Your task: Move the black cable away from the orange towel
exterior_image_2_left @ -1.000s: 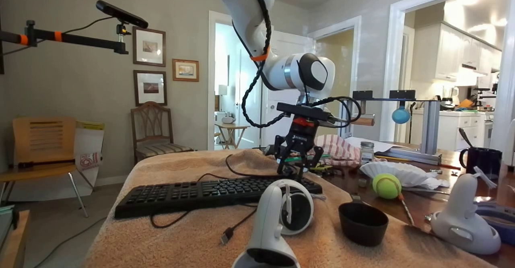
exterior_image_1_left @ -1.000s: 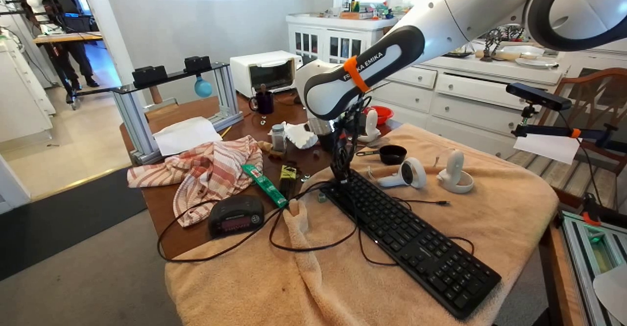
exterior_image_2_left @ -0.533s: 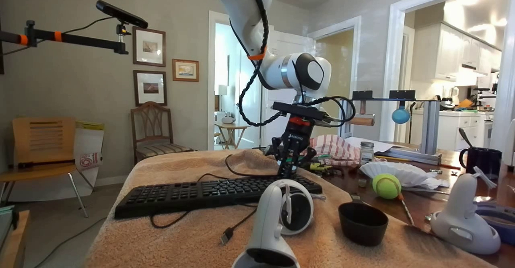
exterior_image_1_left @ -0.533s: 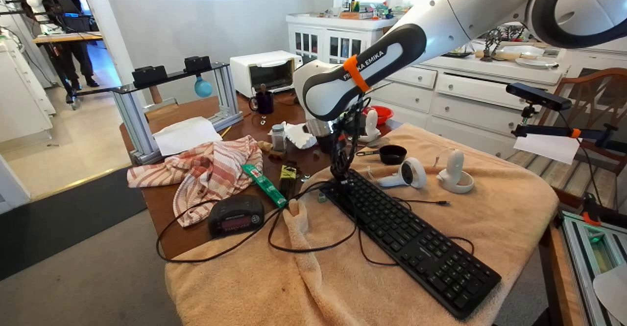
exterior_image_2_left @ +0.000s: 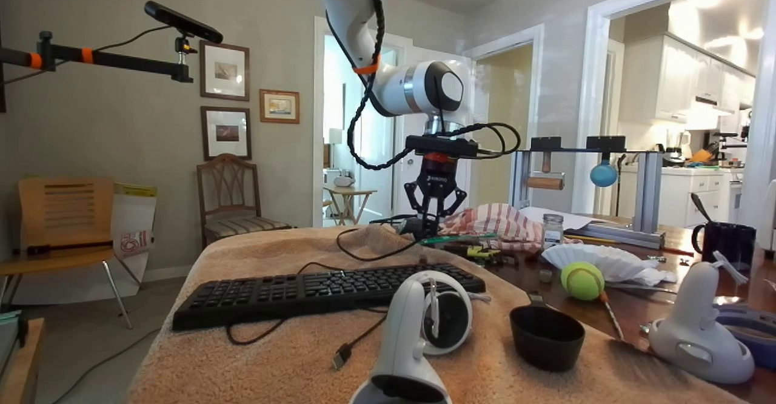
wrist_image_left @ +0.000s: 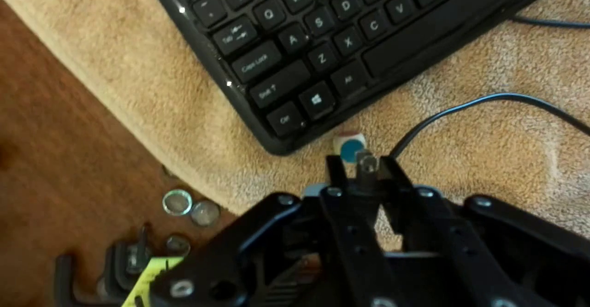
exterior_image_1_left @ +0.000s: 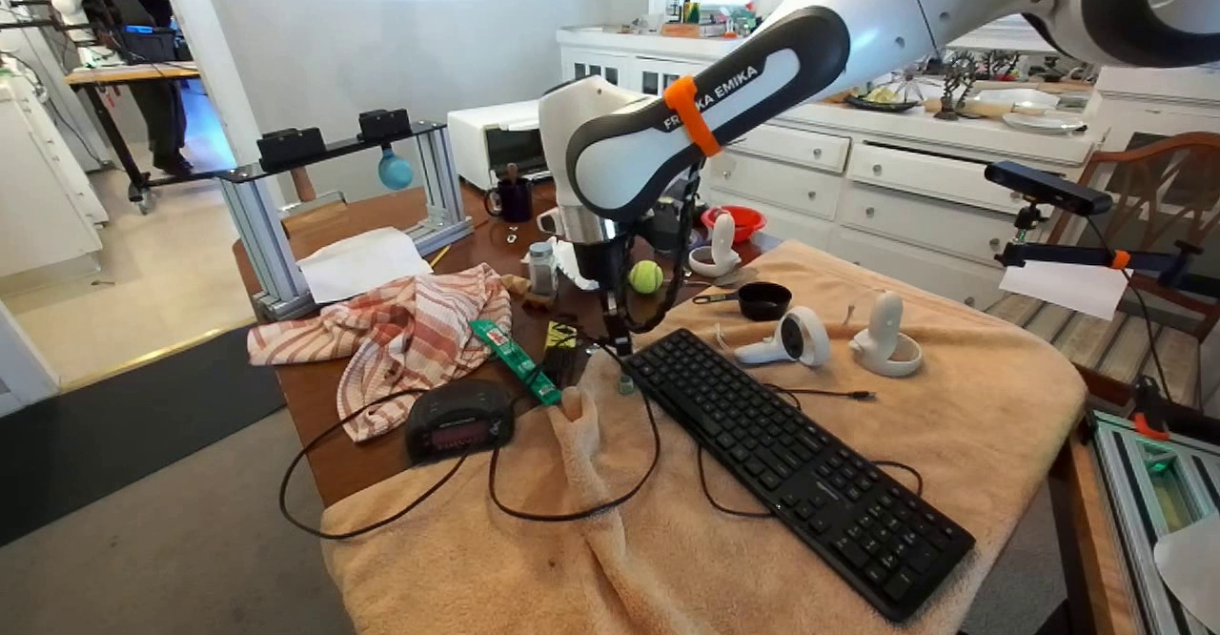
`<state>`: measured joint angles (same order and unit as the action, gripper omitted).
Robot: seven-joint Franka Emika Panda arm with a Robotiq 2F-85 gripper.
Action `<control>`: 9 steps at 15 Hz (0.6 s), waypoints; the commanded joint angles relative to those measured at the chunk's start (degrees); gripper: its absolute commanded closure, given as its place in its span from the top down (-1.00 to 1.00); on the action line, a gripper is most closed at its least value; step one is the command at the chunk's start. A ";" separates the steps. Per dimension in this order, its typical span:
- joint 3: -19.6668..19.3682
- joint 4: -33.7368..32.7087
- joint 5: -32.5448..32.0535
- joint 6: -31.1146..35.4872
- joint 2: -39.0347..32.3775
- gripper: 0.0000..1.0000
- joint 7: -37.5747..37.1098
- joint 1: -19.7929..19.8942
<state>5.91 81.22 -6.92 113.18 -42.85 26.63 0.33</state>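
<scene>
A white robot arm [exterior_image_1_left: 624, 168] reaches down toward a cluttered wooden table [wrist_image_left: 60, 127], the fingers of its black gripper [wrist_image_left: 364, 163] drawn close together, pinching a black cable [exterior_image_1_left: 572, 519]. In both exterior views the pinched part is raised above the orange towel [exterior_image_1_left: 477, 568] spread over part of the table. From the fingertips the cable drops and makes a wide loop on the towel; a further loop curves by a black clock radio [exterior_image_1_left: 461, 420] and swings out past the table's edge. A black keyboard [exterior_image_1_left: 801, 468] lies on the towel, one corner near the fingertips in the wrist view. Two white controllers [exterior_image_1_left: 886, 337] rest on the towel too. Near the clock radio are a green packet [exterior_image_1_left: 515, 360] and a crumpled striped cloth [exterior_image_1_left: 400, 316].
</scene>
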 commanded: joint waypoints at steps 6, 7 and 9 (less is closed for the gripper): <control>-3.93 -9.99 -7.58 5.62 -4.77 -0.89 -4.32 -3.78; -4.65 -10.93 -7.93 5.12 -5.40 -0.89 -5.69 -4.03; -5.20 -11.92 -6.90 3.17 -6.10 -0.89 -7.97 -3.65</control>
<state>2.22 73.22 -13.36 118.59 -46.01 22.33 -2.65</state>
